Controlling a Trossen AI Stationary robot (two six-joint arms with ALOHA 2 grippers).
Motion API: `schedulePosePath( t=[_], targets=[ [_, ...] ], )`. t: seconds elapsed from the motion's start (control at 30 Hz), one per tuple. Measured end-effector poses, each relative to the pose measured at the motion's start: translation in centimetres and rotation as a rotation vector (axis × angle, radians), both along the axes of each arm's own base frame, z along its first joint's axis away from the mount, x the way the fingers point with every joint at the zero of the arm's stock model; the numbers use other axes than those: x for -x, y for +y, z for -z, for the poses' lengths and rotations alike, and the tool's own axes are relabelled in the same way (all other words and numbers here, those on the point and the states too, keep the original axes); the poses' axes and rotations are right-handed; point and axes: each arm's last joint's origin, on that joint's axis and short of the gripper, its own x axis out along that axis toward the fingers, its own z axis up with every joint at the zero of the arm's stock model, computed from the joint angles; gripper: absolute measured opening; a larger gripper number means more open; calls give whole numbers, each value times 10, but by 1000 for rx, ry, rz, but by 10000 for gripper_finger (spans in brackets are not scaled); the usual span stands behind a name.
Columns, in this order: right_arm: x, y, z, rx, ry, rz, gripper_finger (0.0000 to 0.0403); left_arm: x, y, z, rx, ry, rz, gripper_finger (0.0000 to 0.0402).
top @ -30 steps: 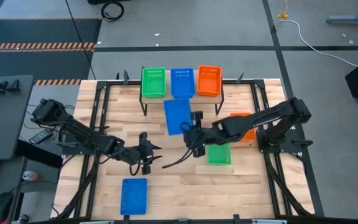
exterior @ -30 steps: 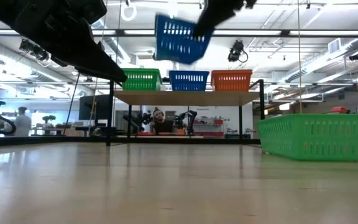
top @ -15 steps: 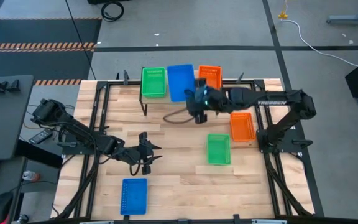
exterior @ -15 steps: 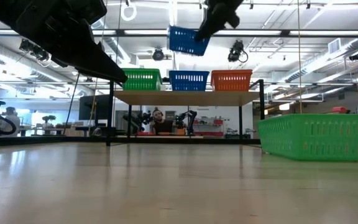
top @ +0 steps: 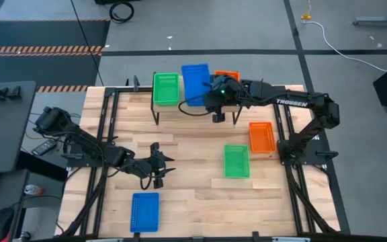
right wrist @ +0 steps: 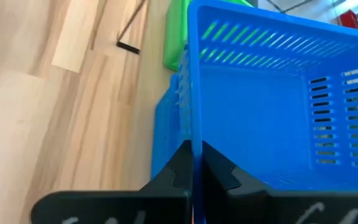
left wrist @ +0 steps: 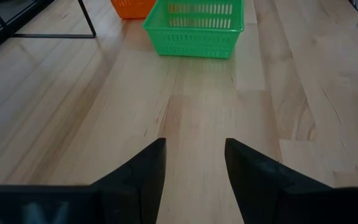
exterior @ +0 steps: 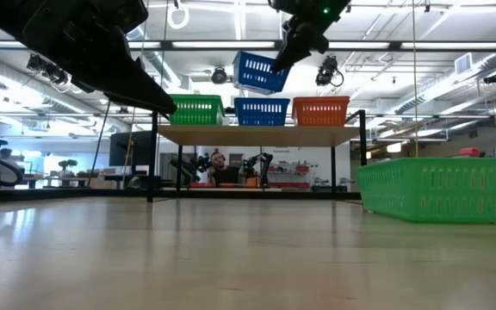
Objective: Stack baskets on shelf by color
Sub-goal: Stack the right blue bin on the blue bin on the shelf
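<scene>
The shelf (exterior: 257, 135) stands at the far edge and carries a green basket (top: 166, 89), a blue basket (exterior: 261, 111) and an orange basket (top: 227, 76), each resting on its base. My right gripper (top: 211, 94) is above the shelf, shut on a second blue basket (top: 195, 84) that hovers tilted over the shelf's blue one. On the tabletop lie an orange basket (top: 261, 136), a green basket (top: 236, 161) and a blue basket (top: 144, 211). My left gripper (top: 161, 168) waits open, low over the table's middle left. My right gripper pinches the rim of one wall (right wrist: 192, 134) of the blue basket, near its near right corner. One finger (right wrist: 219, 169) is inside the basket and one (right wrist: 178, 167) outside. The fingers slant in from above and the table's right. The basket is lifted clear and hangs tilted (exterior: 259, 71).
The left wrist view shows bare wood ahead of the open fingers, then the green basket (left wrist: 194, 28) and the orange one (left wrist: 132, 7). The shelf's black legs (top: 156, 114) stand on the tabletop. In the low view the room lies beyond the table.
My right gripper has carried the blue basket from over the table's middle up and toward the far edge, then down a little over the shelf's blue basket. The basket has stayed tilted in the hold. My left arm has kept still.
</scene>
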Motion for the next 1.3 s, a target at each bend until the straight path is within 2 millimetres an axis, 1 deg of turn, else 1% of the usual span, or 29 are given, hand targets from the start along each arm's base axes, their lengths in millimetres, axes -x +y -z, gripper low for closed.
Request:
schedulePosePath(
  t=[0.2,0.53,0.77,1.3],
  targets=[
    [1,-6,0,-69,-28,-33,14,0,1,0,-8,-7,-17,172],
    [3,-14,0,-106,-50,-17,15,0,0,0,-4,-8,-15,172],
    [4,-17,0,-124,-59,-2,16,2,-4,0,-3,-6,6,172],
    [4,-19,0,-131,-67,10,17,2,-4,0,0,-6,5,172]
  ],
)
